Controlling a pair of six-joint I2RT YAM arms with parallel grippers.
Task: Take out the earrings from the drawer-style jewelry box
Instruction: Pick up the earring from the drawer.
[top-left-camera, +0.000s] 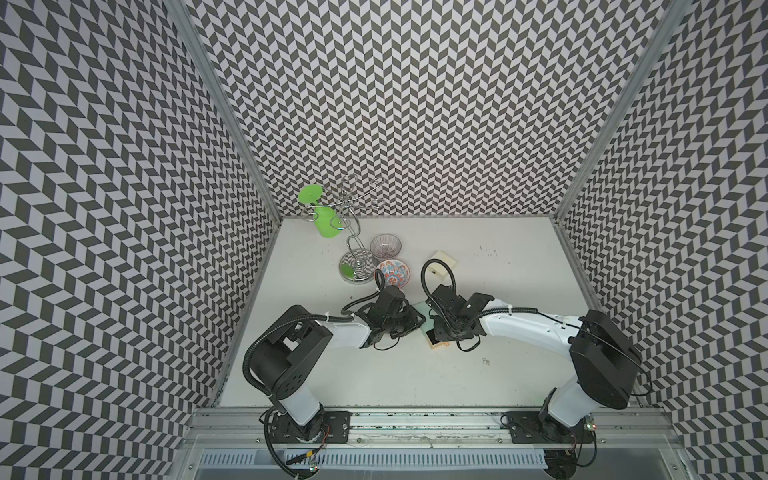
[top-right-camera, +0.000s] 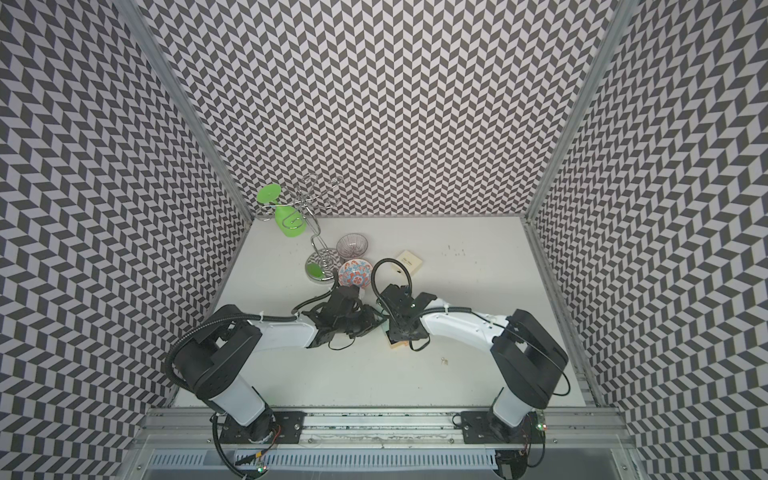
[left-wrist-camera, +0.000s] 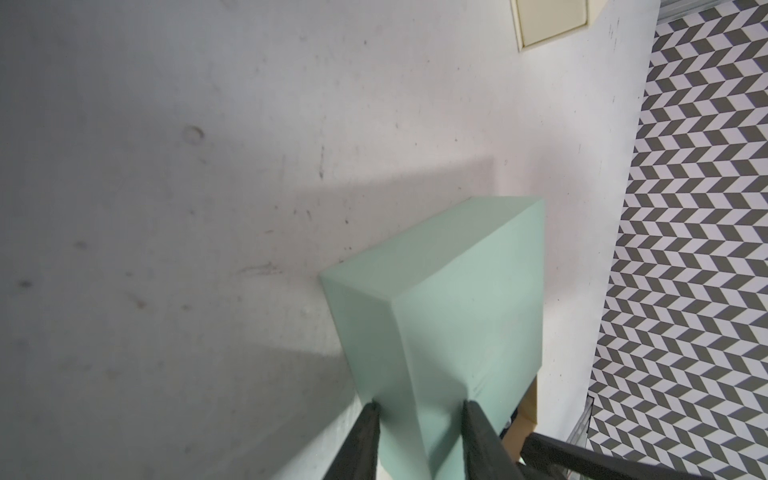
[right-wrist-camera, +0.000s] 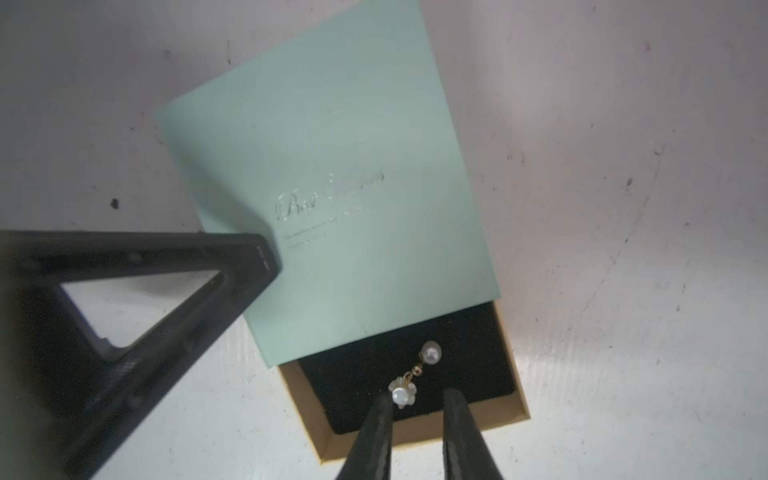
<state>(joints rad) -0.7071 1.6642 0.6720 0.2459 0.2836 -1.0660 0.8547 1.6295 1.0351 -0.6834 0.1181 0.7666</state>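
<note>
Drawer (right-wrist-camera: 305, 401) is partly out of the mint sleeve (left-wrist-camera: 457, 311), which my left jaws clamp. One pearl earring (right-wrist-camera: 409, 380) lies on the drawer's black pad (right-wrist-camera: 353, 374). My right jaws hover just above it, narrow and empty. A silvery piece (top-left-camera: 485, 361) on the bench (top-left-camera: 415, 374), right of the box, looks already extracted.

Pearl earring (right-wrist-camera: 415, 371) lies in the jewelry box's (right-wrist-camera: 324, 187) open drawer (right-wrist-camera: 478, 353); right claw (right-wrist-camera: 417, 395), slightly parted, just beside it.
</note>
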